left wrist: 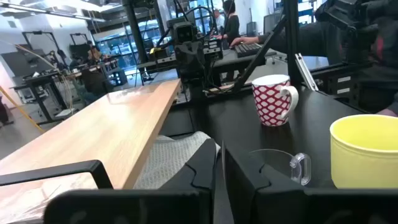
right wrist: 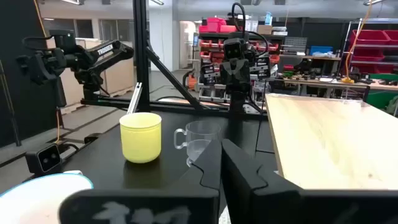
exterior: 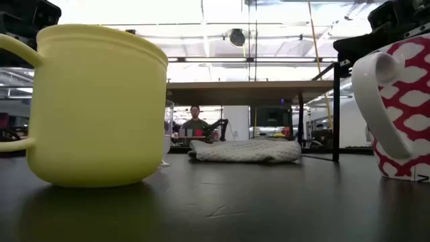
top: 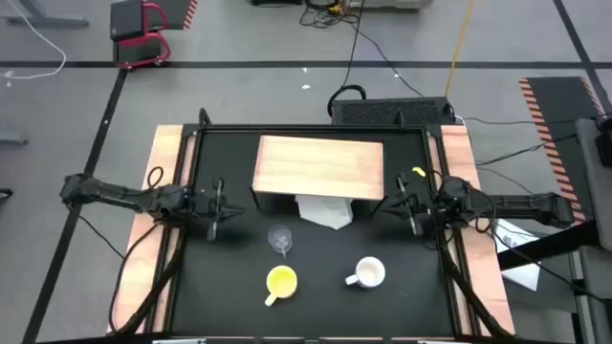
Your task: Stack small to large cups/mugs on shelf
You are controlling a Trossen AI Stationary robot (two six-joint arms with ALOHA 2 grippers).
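Your left arm reaches in from nine o'clock, stretched low and nearly level over the bench edge, its left gripper [top: 216, 209] pointing toward three o'clock. Its jaws sit almost together, only a thin slit between them, holding nothing. Your right arm mirrors it from three o'clock, the right gripper [top: 409, 211] pointing toward nine o'clock. Its jaws are fully closed and empty. Both wrists sit level, well apart.
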